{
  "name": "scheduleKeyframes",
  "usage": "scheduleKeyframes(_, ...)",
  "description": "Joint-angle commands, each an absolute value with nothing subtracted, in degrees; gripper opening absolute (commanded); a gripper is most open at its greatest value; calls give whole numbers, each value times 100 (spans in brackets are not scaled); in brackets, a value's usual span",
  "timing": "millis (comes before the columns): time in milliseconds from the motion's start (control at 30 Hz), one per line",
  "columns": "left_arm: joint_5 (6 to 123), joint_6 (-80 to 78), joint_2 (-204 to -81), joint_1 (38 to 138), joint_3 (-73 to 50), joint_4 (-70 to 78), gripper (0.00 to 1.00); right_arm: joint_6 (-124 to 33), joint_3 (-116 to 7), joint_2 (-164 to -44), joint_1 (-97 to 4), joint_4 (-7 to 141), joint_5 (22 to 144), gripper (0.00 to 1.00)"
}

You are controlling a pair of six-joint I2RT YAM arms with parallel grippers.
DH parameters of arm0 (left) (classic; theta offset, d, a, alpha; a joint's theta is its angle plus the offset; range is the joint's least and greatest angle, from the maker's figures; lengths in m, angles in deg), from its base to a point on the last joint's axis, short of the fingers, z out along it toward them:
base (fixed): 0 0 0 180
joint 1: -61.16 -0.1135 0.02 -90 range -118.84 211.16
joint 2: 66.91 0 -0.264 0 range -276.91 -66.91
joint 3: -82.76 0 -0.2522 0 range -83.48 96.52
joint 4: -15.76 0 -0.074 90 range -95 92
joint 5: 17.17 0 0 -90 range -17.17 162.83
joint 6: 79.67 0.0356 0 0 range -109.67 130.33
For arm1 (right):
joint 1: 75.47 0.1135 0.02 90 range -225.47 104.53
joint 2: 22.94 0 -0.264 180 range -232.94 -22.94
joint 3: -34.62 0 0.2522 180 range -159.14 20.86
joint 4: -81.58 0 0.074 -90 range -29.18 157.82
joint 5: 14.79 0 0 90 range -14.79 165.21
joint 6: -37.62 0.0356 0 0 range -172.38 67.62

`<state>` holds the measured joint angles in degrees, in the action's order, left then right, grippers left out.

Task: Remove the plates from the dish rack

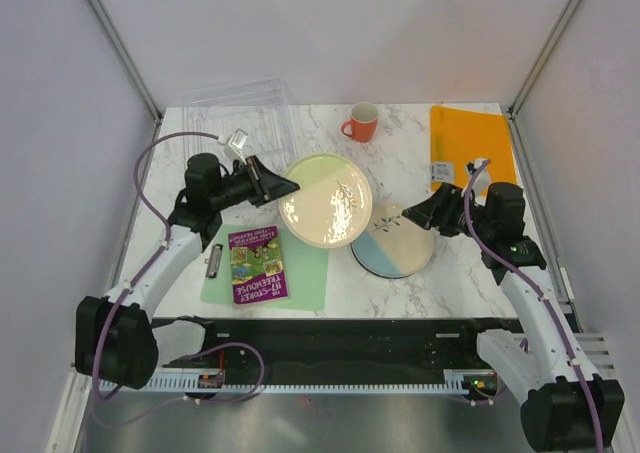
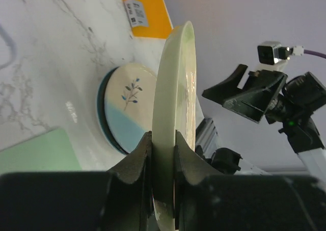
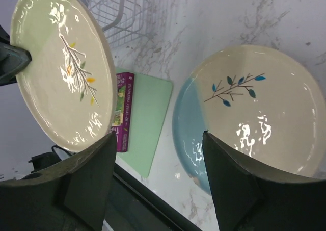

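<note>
My left gripper (image 1: 285, 186) is shut on the rim of the pale yellow-green plate (image 1: 325, 200), holding it tilted above the table's middle. In the left wrist view this plate (image 2: 175, 83) stands edge-on, clamped between both fingers (image 2: 137, 159). The blue-and-cream plate (image 1: 395, 241) with its sprig lies flat on the marble to the right. My right gripper (image 1: 412, 214) hovers open over it with nothing between the jaws (image 3: 158, 139). The right wrist view shows both plates, yellow-green (image 3: 61, 68) and blue-and-cream (image 3: 249, 113). The clear dish rack (image 1: 240, 108) sits at the back left.
An orange mug (image 1: 361, 122) stands at the back centre. An orange board (image 1: 470, 143) lies at the back right. A light green mat (image 1: 300, 273) with a purple book (image 1: 257, 266) on it lies near the front edge, below the held plate.
</note>
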<state>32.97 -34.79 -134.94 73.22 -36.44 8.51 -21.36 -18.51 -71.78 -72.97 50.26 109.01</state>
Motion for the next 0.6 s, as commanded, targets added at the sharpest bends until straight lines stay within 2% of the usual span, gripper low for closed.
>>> scheduleKeyframes(0, 2853, -4566, -13344, 7916, -3655, 2766, 2, -1232, -1510, -7242, -7161, 6455, 11669, 75)
scheduleKeyframes(400, 3231, -4864, -13774, 8735, -3971, 3496, 2, -545, -1210, -7515, -6572, 7599, 11774, 75)
scheduleKeyframes(500, 3249, -4900, -13871, 8797, -4006, 3601, 2, -413, -1140, -7603, -6493, 7818, 11836, 63)
scheduleKeyframes(533, 3249, -4917, -13923, 8806, -4006, 3645, 2, -283, -1105, -7603, -6493, 7915, 11871, 51)
scheduleKeyframes(567, 3257, -4926, -13941, 8806, -4041, 3689, 2, -203, -1061, -7620, -6475, 8185, 11915, 45)
